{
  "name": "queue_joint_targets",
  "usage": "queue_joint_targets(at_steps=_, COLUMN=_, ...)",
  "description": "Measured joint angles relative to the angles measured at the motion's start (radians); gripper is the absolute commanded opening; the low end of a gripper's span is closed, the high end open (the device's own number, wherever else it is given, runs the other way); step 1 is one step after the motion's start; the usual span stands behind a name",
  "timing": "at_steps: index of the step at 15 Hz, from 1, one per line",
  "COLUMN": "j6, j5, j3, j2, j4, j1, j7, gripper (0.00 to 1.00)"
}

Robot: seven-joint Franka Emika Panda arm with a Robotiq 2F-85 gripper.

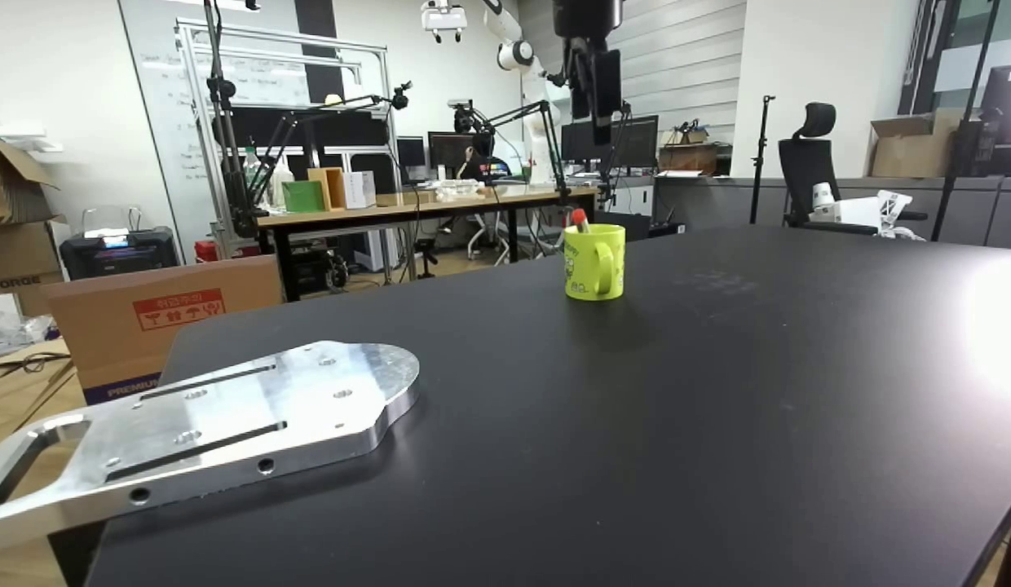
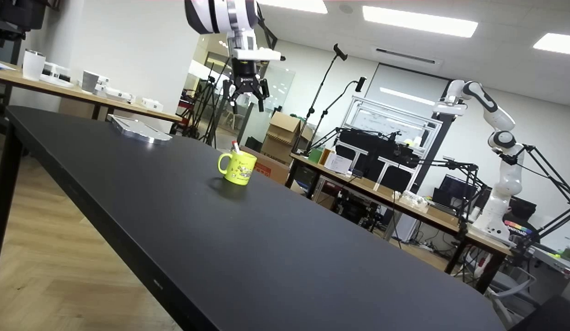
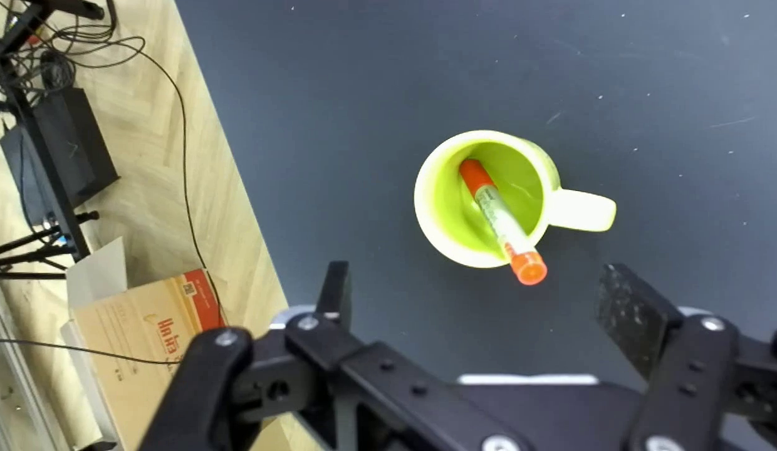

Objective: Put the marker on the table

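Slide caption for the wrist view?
Wrist view: open gripper above the black table, where a marker leans in a yellow-green cup, one orange-red end sticking out.

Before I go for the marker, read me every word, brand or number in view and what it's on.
"취급주의": the red label on a cardboard box in an exterior view.
"HFORGE", cut off: a carton at that view's edge.
Too small or blurred: lettering on the marker, yellow-green mug, gripper, whiteboard, and the wrist view's red-panelled box.
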Motion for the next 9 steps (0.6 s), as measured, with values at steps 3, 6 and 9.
queue_joint_targets(at_steps=3, j6=-0.042, j5=-0.031, j3=-0.008, j2=0.106, j4=0.113, j1=0.032, j7=-0.041, gripper=1.0)
queue_joint_targets(at_steps=6, j6=-0.087, j5=-0.034, j3=-0.015, j2=0.183, j4=0.189, j1=0.052, j7=-0.069, gripper=1.0)
queue_joint_targets(at_steps=9, j6=-0.127, j5=-0.034, j3=-0.019, j2=0.235, j4=0.235, j1=0.058, j7=-0.086, gripper=1.0)
